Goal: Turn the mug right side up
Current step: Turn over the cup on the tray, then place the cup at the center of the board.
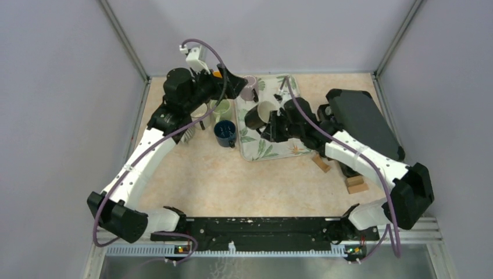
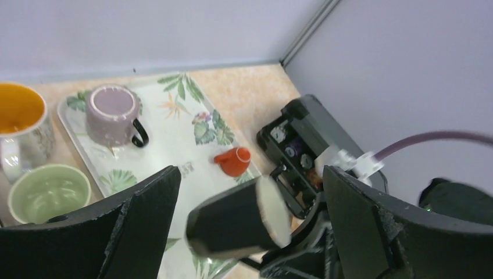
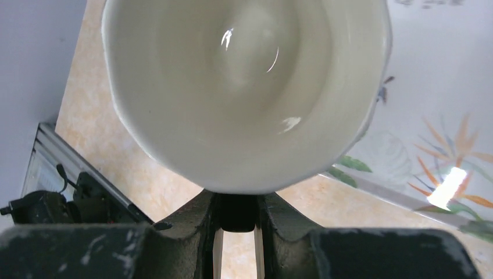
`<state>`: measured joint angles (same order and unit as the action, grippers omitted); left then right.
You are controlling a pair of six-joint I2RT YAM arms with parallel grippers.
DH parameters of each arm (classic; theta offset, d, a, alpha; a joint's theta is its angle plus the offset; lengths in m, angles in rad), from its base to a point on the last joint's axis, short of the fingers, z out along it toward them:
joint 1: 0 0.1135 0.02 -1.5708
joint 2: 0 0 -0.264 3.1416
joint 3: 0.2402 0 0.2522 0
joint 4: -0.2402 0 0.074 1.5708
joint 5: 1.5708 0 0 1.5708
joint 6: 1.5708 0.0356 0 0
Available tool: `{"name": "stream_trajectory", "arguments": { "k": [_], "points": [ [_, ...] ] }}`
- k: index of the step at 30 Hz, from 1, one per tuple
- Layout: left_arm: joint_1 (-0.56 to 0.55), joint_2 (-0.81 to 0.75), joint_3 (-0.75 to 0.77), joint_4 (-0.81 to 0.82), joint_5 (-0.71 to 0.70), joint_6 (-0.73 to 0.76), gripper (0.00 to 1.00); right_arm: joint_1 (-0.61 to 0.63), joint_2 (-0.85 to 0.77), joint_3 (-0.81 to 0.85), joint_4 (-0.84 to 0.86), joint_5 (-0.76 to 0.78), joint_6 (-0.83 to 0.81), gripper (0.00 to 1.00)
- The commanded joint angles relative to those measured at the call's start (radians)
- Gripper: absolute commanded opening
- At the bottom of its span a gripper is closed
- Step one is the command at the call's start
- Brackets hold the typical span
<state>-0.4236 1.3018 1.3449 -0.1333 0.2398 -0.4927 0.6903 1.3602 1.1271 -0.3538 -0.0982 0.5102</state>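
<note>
So that it may be righted, the mug (image 1: pixel 256 118) is gripped sideways by the right jaws; the left jaws are held wide

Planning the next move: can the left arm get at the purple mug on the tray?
Probably yes: the left gripper is open high above the purple mug, with bare tray around it. The black mug held by the right gripper hangs nearby, though.

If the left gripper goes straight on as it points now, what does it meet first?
Probably the black mug held by the right gripper; it sits between the open fingers, depth unclear.
</note>
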Motion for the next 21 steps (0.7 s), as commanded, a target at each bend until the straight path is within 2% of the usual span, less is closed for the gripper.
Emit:
{"name": "stream_trajectory", "arguments": {
  "k": [1, 7, 15, 18, 21],
  "points": [
    [0.003, -0.071, 0.106, -0.045, -0.046, 0.034, 0.99, 0.101, 0.062, 0.141, 0.059, 0.035, -0.044, 0.0],
    [0.003, -0.129, 0.147, -0.065, -0.052, 0.038, 0.99, 0.236, 0.2, 0.284, 0.032, 0.054, -0.07, 0.0],
    [0.003, -0.189, 0.107, -0.094, -0.05, 0.044, 0.99, 0.352, 0.39, 0.448, 0.019, 0.066, -0.092, 0.0],
    [0.004, -0.207, 0.092, -0.102, -0.058, 0.048, 0.98, 0.378, 0.419, 0.455, 0.041, 0.073, -0.088, 0.0],
    [0.003, -0.219, 0.081, -0.108, -0.073, 0.052, 0.99, 0.39, 0.429, 0.408, 0.141, 0.085, -0.084, 0.0]
  ]
}}
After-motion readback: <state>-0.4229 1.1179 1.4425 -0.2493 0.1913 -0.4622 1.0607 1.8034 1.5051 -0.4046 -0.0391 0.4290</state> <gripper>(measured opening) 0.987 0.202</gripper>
